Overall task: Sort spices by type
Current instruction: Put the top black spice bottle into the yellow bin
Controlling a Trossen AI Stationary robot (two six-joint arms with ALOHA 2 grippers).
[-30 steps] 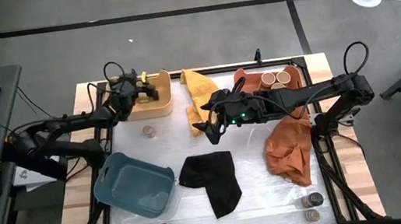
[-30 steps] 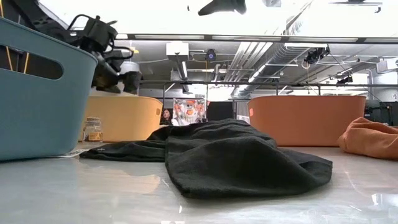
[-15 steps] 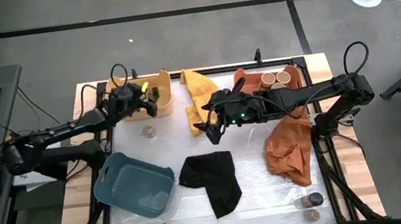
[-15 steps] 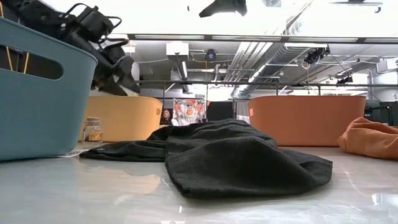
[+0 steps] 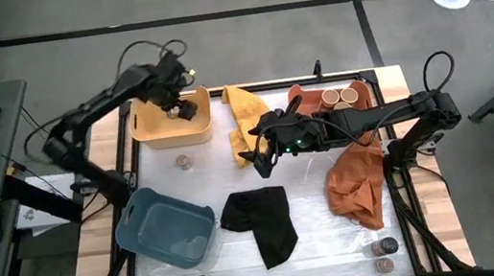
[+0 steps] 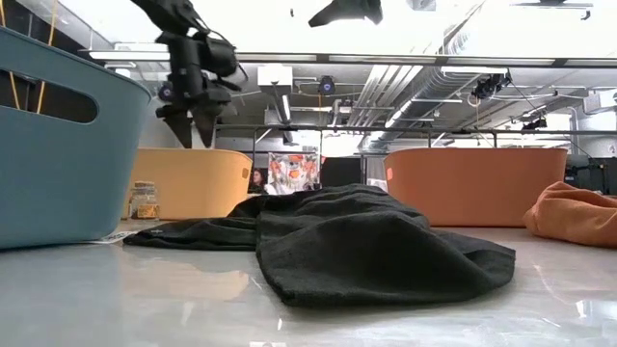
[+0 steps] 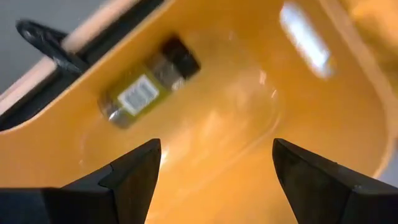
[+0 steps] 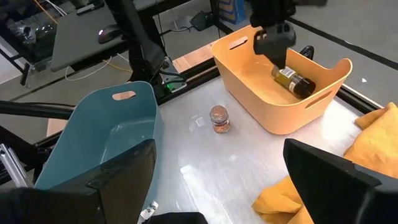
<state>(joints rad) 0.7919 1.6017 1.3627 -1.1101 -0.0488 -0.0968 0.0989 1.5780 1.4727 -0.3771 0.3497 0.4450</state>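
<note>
On a pale table, the left gripper (image 5: 181,106) hangs released over the yellow tray (image 5: 154,132) holding a black-lidded jar (image 7: 149,82); the right gripper (image 5: 259,157) waits spread mid-table; judged next: fetch the tan-lidded jar (image 5: 183,160) nearby.

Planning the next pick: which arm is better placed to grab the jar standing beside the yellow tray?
Probably the left: its open, empty claw hangs over the yellow tray, close to that jar. The right claw waits farther off by the yellow cloth.

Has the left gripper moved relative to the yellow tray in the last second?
Yes. The left gripper has shifted sideways and turned: in the low view it now hangs well above the yellow tray rim, jaws open.
</note>
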